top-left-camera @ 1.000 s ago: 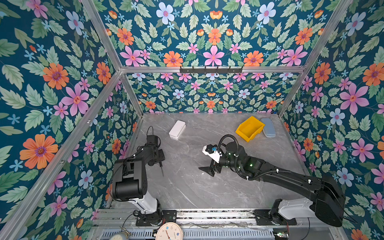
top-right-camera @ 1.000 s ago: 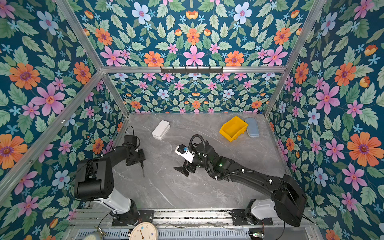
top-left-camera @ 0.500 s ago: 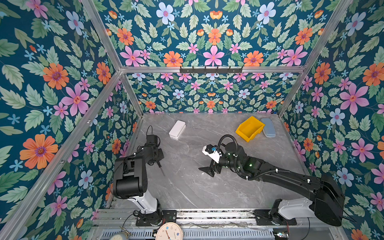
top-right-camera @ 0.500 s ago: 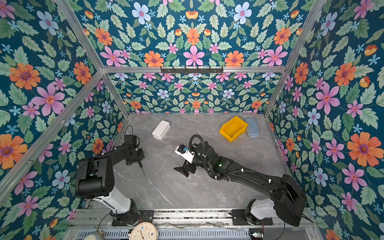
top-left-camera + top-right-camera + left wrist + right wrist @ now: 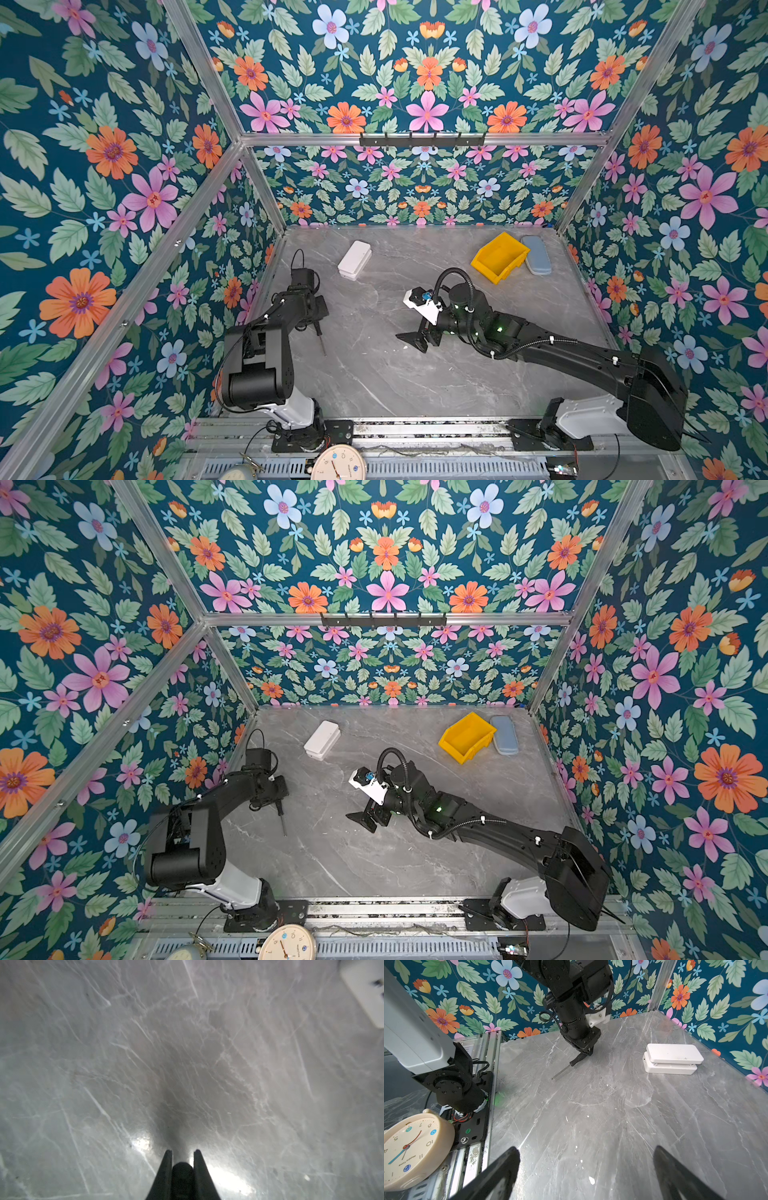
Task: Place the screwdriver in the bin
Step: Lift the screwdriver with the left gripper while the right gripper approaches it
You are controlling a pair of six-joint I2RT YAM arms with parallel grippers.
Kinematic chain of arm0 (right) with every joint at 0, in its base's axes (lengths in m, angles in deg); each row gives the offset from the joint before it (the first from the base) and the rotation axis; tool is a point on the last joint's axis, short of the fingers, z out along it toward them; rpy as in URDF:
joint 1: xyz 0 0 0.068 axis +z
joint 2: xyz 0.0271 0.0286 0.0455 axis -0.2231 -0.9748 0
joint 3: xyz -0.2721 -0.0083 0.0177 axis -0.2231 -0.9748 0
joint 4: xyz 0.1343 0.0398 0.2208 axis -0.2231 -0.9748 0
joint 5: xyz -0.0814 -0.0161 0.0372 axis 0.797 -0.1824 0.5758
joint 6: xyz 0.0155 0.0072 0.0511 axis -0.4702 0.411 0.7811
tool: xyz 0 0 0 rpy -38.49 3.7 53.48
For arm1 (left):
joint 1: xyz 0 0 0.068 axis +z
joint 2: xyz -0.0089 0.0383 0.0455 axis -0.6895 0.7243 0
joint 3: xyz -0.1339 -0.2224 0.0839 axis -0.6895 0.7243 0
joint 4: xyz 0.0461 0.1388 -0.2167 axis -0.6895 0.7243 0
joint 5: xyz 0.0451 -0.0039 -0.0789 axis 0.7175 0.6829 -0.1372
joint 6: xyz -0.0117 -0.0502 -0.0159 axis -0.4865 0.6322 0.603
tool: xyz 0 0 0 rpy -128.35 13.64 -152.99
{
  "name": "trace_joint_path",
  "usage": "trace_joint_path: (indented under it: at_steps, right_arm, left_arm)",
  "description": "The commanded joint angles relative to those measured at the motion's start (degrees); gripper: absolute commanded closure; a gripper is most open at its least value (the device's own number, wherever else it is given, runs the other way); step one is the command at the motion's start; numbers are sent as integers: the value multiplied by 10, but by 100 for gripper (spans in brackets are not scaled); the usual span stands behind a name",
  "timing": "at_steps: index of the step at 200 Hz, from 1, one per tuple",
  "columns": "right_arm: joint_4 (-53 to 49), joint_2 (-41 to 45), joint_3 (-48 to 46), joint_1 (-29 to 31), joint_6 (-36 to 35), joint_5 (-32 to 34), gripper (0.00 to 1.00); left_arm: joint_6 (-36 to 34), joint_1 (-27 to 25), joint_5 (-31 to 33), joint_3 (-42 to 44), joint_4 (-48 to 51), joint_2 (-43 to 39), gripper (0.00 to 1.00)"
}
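the screwdriver (image 5: 566, 1067) was held by its black handle in the left fingers (image 5: 585, 1052), which were clenched on it at the left side of the grey marbled surface (image 5: 415, 374). it was tilted, with the handle raised and the thin shaft sloping down towards the surface; whether the tip touched could not be told. in the left wrist view the handle end was seen pinched between the two fingers. the right fingers (image 5: 508, 1161) were spread wide, released, and held low near the middle of the surface, well apart from the screwdriver. the yellow bin (image 5: 498, 257) was seen in both top views near the far right corner, just beside a grey-blue case (image 5: 537, 254) and well apart from the screwdriver. a white box (image 5: 354, 259) lay towards the far left.
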Motion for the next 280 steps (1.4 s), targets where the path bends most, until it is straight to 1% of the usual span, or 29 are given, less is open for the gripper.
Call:
trace_joint_path:
  at_steps: [1, 23, 36, 71, 93, 117, 139, 160, 175, 189, 215, 249, 280]
  right_arm:
    - [30, -2, 2, 1, 24, 14, 1]
    - [42, -8, -2, 0, 53, 28, 1]
    - [53, -11, -2, -2, 82, 34, 1]
    - [44, -25, 19, -22, 172, 25, 1]
    - [42, -37, 33, -45, 234, 3, 1]
    - [54, -50, 45, -65, 272, -12, 1]
    - [68, -63, 56, -78, 299, -31, 1]
    - [63, -71, 66, -89, 320, -45, 1]
    - [36, -74, 80, -92, 339, -31, 1]
    - [16, -78, 94, -94, 341, -33, 1]
    - [6, -95, 117, -99, 338, -74, 1]
    - [0, -118, 140, -103, 343, -102, 1]
    - [3, -134, 150, -108, 347, -117, 13]
  left_arm:
    - [12, 1, -4, -10, 9, -26, 94]
    - [26, 0, -19, -20, 5, -49, 95]
    - [39, 0, -37, -23, -8, -64, 95]
    - [87, -1, -86, 0, -95, -123, 95]
    - [132, -4, -111, 24, -163, -158, 95]
    - [192, -11, -133, 53, -237, -185, 95]
    - [251, -24, -137, 77, -295, -205, 96]
    - [284, -55, -121, 86, -335, -219, 96]
    - [302, -87, -107, 92, -358, -226, 96]
    - [314, -119, -89, 93, -364, -234, 96]
    - [340, -178, -58, 101, -381, -244, 96]
    - [362, -231, -50, 91, -388, -241, 96]
    - [379, -258, -61, 80, -399, -238, 96]
